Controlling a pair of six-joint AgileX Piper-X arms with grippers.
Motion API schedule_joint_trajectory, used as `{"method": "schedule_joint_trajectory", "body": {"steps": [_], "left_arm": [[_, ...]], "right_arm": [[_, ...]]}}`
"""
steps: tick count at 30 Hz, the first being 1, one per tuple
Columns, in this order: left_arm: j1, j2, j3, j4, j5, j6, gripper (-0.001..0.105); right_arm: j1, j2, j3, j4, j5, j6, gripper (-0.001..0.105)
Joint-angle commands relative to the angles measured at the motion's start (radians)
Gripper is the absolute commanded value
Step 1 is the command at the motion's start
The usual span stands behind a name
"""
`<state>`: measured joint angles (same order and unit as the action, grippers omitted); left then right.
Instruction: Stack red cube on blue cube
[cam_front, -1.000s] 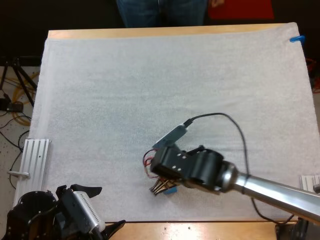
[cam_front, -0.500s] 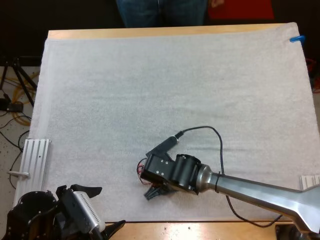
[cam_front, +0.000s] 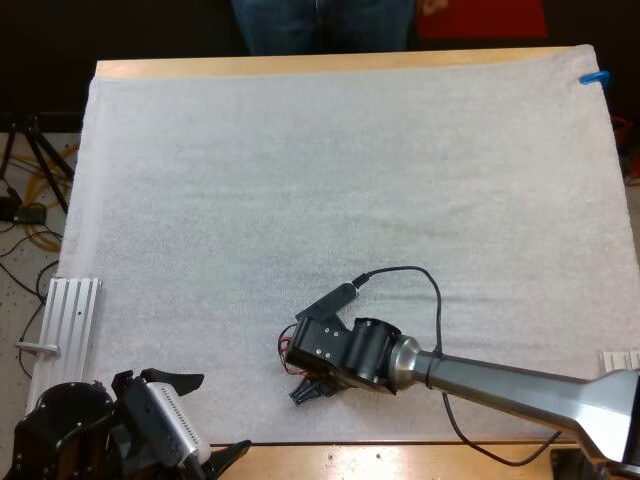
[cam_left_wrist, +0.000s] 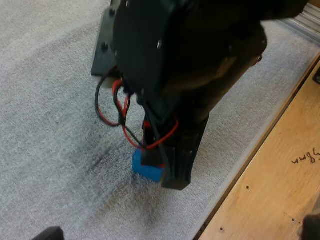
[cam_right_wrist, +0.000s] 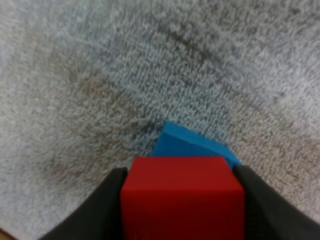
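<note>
With your right gripper (cam_right_wrist: 182, 212) clamped on the red cube (cam_right_wrist: 182, 187), nudge toward one o'clock, centre over the blue cube (cam_right_wrist: 192, 142), then release

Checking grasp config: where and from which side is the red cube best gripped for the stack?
Its two opposite flat side faces, from above, as the right hand grips the red cube now; that leaves the underside free to seat on the blue cube.

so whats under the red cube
The blue cube lies under the red cube, which the right gripper holds. Most of it is covered, so whether they touch cannot be seen.
</note>
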<state>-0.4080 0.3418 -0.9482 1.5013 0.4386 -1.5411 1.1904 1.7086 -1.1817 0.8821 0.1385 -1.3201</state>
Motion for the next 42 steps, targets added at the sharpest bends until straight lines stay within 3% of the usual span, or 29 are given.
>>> {"method": "schedule_joint_trajectory", "body": {"steps": [1,6,9,23,29,33,38,42], "left_arm": [[-0.005,-0.004,-0.007,0.004,0.014,-0.006,0.087],[-0.005,-0.004,-0.007,0.004,0.014,-0.006,0.087],[-0.005,-0.004,-0.007,0.004,0.014,-0.006,0.087],[-0.005,-0.004,-0.007,-0.024,0.014,-0.002,0.087],[-0.005,-0.004,-0.005,-0.108,0.014,-0.002,0.087],[-0.005,0.029,-0.005,-0.212,-0.002,-0.009,0.087],[-0.005,0.126,0.001,-0.362,-0.017,-0.032,0.087],[0.009,0.252,0.001,-0.564,-0.065,-0.032,0.087]], "right_arm": [[0.000,0.000,0.001,-0.005,-0.012,0.001,0.029],[0.000,0.000,-0.002,-0.014,-0.012,0.001,0.056],[0.000,0.000,-0.002,-0.014,-0.008,0.001,0.063],[0.000,-0.160,-0.085,0.050,0.068,-0.003,0.063],[-0.016,-0.265,-0.103,0.050,0.094,-0.061,0.063],[-0.128,-0.306,-0.103,0.050,0.072,-0.087,0.063],[-0.307,-0.316,-0.103,0.030,0.013,-0.212,0.063],[-0.485,-0.316,-0.103,0.016,-0.022,-0.307,0.063]]}}
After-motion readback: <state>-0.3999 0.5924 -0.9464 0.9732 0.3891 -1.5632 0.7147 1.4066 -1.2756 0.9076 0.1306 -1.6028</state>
